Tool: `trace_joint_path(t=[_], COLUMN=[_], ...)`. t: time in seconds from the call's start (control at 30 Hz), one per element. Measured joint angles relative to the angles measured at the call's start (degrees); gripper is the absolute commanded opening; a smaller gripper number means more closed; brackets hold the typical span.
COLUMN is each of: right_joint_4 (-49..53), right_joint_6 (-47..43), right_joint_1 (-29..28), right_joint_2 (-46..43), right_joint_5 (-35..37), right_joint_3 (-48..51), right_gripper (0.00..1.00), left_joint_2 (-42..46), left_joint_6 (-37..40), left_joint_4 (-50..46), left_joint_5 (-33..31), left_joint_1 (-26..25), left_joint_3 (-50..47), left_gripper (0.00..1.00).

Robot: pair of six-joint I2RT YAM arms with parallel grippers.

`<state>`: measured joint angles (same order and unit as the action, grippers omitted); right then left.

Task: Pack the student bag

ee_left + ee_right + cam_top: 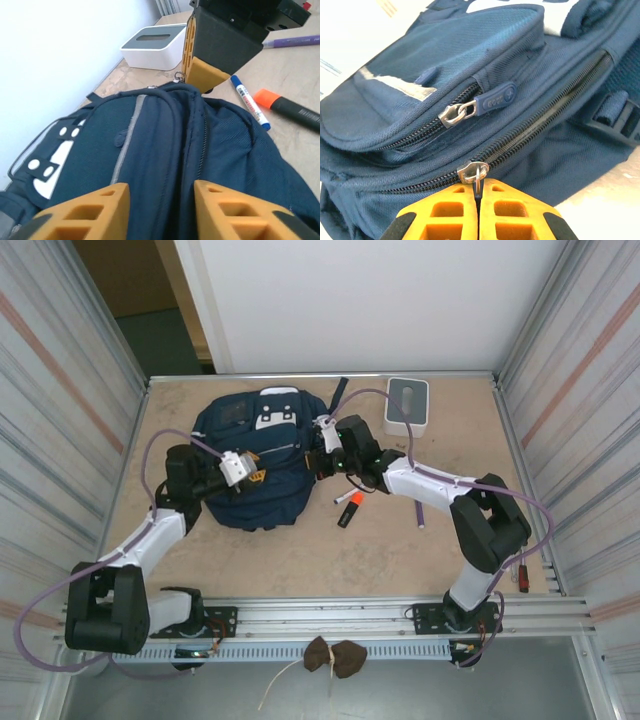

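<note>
The student bag [255,465] is gripped by its zipper pull [478,176] in the closed right gripper [478,192], while the left gripper [160,195] is held open just above it

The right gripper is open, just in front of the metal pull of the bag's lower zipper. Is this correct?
Not quite. The right gripper is not open: it is shut on the metal pull of the lower zipper of the student bag. The right wrist view shows this.

White links [152,533], black joints [490,525], purple cables [150,458], orange gripper fingers [450,215].
</note>
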<state>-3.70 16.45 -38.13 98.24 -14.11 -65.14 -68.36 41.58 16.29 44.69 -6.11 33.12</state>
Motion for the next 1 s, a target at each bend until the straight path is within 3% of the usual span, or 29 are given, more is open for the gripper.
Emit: trace_joint_path(t=[0.1,0.37,0.43,0.57,0.6,0.77,1.0], right_joint_4=[0.15,-0.17,-0.13,-0.15,-0.17,-1.01,-1.70], right_joint_6=[0.66,2.71,3.04,3.08,3.08,2.97,0.72], right_joint_1=[0.24,-1.73,-2.62,-4.04,-4.13,-3.28,0.50], right_joint_2=[0.00,-0.48,-1.20,-3.06,-3.48,-4.39,-3.67], right_joint_5=[0.81,0.79,0.61,0.50,0.50,-0.85,-7.32], right_joint_3=[0.00,0.50,0.98,2.64,3.23,4.63,3.45], right_gripper=[0.00,0.00,0.00,0.00,0.00,0.00,0.00], left_joint_2=[0.13,-0.17,-1.60,-3.74,-3.87,-3.30,1.62], left_joint_6=[-0.61,-1.16,-0.96,0.09,0.52,1.81,1.29], left_joint_4=[-1.42,-6.38,-7.56,-8.48,-8.46,-7.85,-6.01], left_joint_5=[-3.30,-16.13,-18.88,-22.27,-22.88,-18.99,-2.12], left_joint_1=[-3.08,-17.33,-18.84,-19.26,-19.26,-16.98,-8.11], left_joint_3=[1.84,4.35,5.25,6.62,6.84,6.45,2.62], left_gripper=[0.62,0.64,0.53,0.12,0.07,0.00,0.00])
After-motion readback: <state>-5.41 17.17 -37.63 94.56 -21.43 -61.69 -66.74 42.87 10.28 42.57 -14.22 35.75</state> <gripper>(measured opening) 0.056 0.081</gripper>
